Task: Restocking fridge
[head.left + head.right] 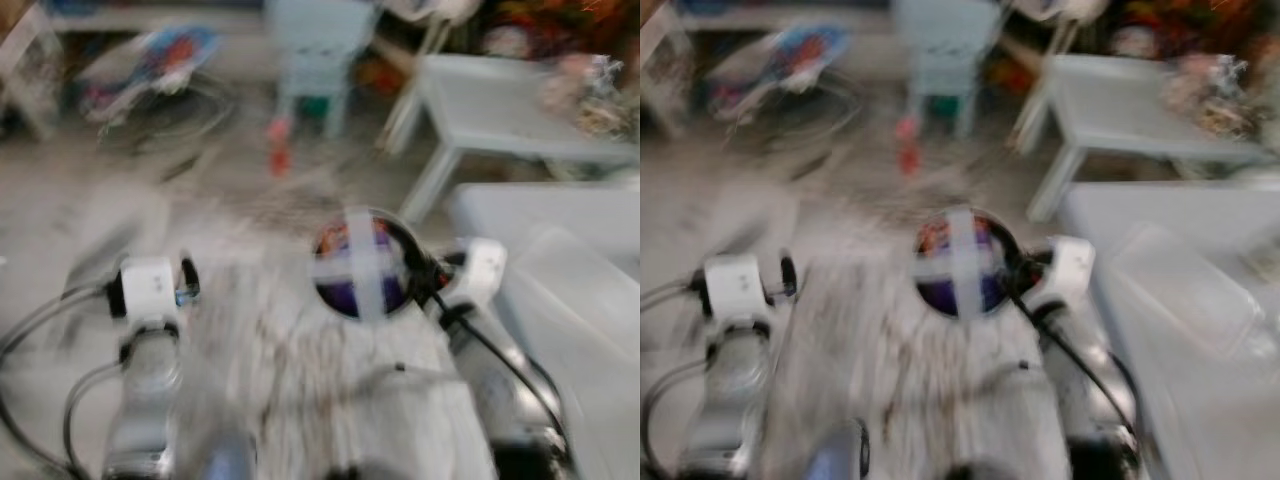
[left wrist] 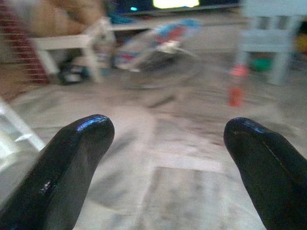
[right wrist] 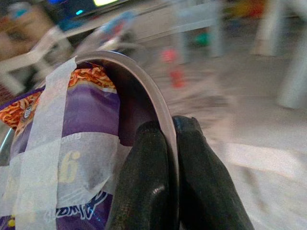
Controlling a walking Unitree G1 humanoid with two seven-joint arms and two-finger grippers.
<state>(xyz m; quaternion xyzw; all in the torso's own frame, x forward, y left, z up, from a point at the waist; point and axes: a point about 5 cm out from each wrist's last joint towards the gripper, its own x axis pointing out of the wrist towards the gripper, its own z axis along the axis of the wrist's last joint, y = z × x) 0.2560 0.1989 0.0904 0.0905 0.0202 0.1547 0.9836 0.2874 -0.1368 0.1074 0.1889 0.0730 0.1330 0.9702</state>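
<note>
Both silver arms reach forward, side by side and well apart — the head views are blurred. The left gripper has its jaws spread wide, with nothing between the two black fingers. The right gripper has its jaws pressed together — they pinch the metal rim of a bowl.

Round metal bowl, thin rim pinched between the right gripper's closed jaws, held up off the floor. Inside it, a purple packet with orange noodle print, strapped down by crossed strips of pale tape.
</note>
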